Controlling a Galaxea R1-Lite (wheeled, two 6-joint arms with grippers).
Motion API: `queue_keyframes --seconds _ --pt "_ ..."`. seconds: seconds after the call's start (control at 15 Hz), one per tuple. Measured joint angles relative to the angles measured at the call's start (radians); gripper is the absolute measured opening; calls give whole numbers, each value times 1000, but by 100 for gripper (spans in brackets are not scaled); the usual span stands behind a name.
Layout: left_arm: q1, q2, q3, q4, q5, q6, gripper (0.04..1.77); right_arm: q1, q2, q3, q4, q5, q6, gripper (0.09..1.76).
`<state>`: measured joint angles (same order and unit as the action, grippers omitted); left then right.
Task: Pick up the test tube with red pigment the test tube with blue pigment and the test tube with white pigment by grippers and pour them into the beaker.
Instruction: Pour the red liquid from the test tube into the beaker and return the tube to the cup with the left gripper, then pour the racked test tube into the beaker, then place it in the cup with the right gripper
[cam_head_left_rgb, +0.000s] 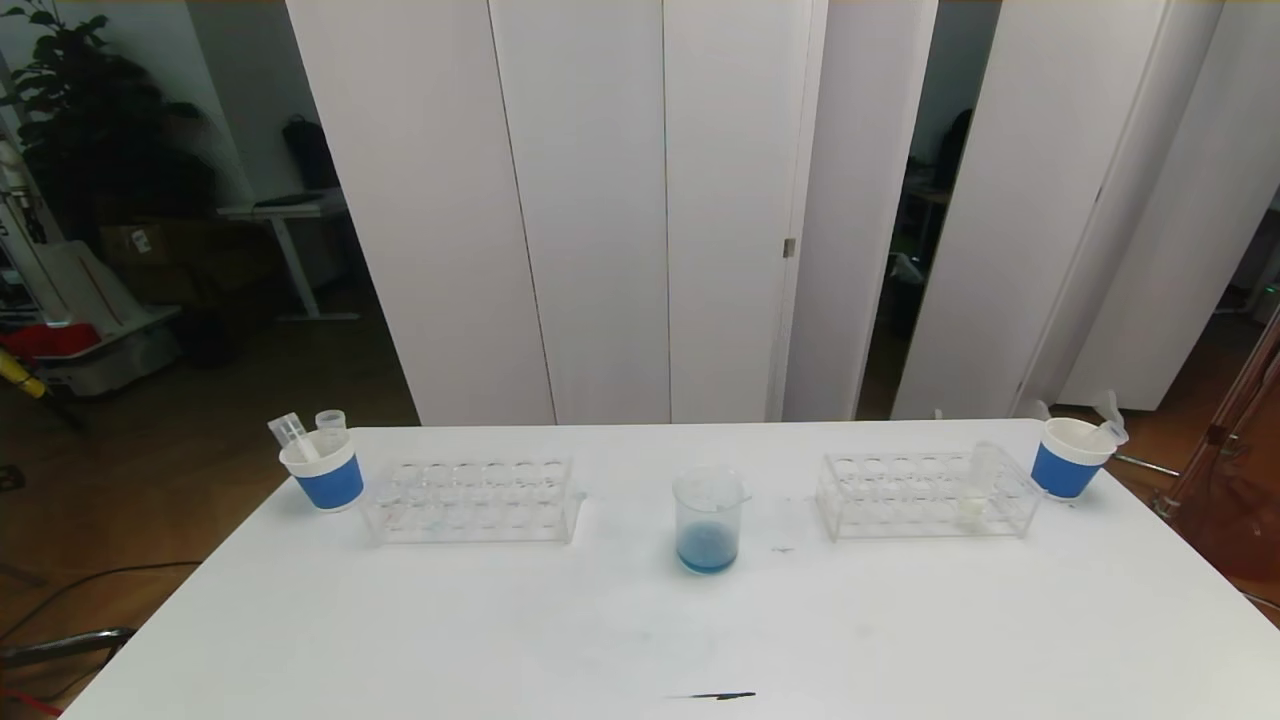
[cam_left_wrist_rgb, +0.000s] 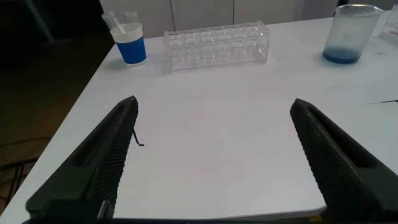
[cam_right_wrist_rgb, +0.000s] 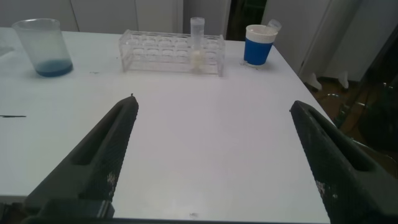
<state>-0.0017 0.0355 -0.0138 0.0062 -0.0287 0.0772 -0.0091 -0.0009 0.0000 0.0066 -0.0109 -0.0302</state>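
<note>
The beaker (cam_head_left_rgb: 708, 520) stands mid-table with blue liquid at its bottom; it also shows in the left wrist view (cam_left_wrist_rgb: 351, 34) and the right wrist view (cam_right_wrist_rgb: 43, 46). The test tube with white pigment (cam_right_wrist_rgb: 197, 43) stands upright in the right-hand clear rack (cam_head_left_rgb: 925, 492). No test tube with red or blue pigment is in view. My left gripper (cam_left_wrist_rgb: 214, 102) and right gripper (cam_right_wrist_rgb: 214, 102) both hover open over the bare near part of the table, holding nothing. Neither arm shows in the head view.
An empty clear rack (cam_head_left_rgb: 470, 498) sits left of the beaker. A blue-and-white cup (cam_head_left_rgb: 322, 465) holding empty tubes stands at the far left. Another cup (cam_head_left_rgb: 1068, 458) stands at the far right, near the table edge. A thin dark mark (cam_head_left_rgb: 720, 695) lies at the front.
</note>
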Motion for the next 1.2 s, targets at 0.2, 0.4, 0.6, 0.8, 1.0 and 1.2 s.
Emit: queue_keyframes --seconds 0.2,0.4,0.6,0.8,1.0,1.2 --pt "0 -30 10 -5 3 0 175 0 0 0 0 0 0 175" --pt "0 -36 13 -8 0 -13 175 0 0 0 1 0 0 175" --pt "0 -38 14 -5 7 -55 175 0 0 0 1 0 0 175" --pt "0 -39 14 -4 7 -56 175 0 0 0 1 0 0 175" --pt "0 -39 14 -4 7 -55 175 0 0 0 1 1 -2 175" --pt "0 -38 14 -4 7 -55 175 0 0 0 3 2 -3 175"
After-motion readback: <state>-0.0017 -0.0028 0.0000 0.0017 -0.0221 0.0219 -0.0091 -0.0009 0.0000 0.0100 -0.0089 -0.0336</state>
